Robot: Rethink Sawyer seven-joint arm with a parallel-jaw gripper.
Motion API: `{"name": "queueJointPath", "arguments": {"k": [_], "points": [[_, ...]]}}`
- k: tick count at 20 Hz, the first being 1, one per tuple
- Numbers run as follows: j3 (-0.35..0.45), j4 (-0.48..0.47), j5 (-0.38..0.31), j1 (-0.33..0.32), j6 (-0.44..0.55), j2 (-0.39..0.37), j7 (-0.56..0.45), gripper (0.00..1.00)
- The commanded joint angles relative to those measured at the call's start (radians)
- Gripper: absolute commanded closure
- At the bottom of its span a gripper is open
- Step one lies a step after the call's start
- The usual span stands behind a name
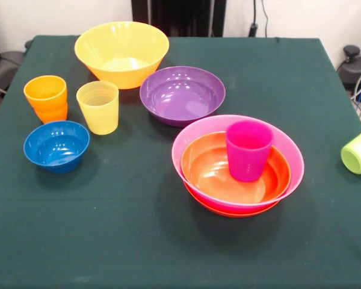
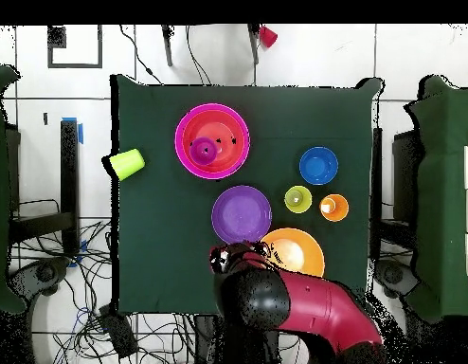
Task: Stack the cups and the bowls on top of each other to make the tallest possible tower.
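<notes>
The arm (image 2: 295, 308) is seen drawn back, its gripper's state untold; the purple bowl (image 1: 182, 94), nearest it, is best lowered level onto the tower (image 1: 237, 162).

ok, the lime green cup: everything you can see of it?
The lime green cup is a small, tapered tumbler of translucent-looking plastic. It lies tipped on its side at the edge of the green table, open mouth facing the middle, away from the other dishes. The nearest is the pink bowl, well apart. Nothing touches it but the tablecloth. From overhead it sits right at the table's border. It looks empty.
</notes>
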Motion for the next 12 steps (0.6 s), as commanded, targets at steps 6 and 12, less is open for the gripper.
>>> {"name": "queueJointPath", "arguments": {"k": [6,12], "points": [[-0.046,0.011,-0.052,0.083,-0.169,0.115,0.177,0.0],[-0.036,0.013,-0.056,0.087,-0.297,0.222,0.177,0.0]]}}
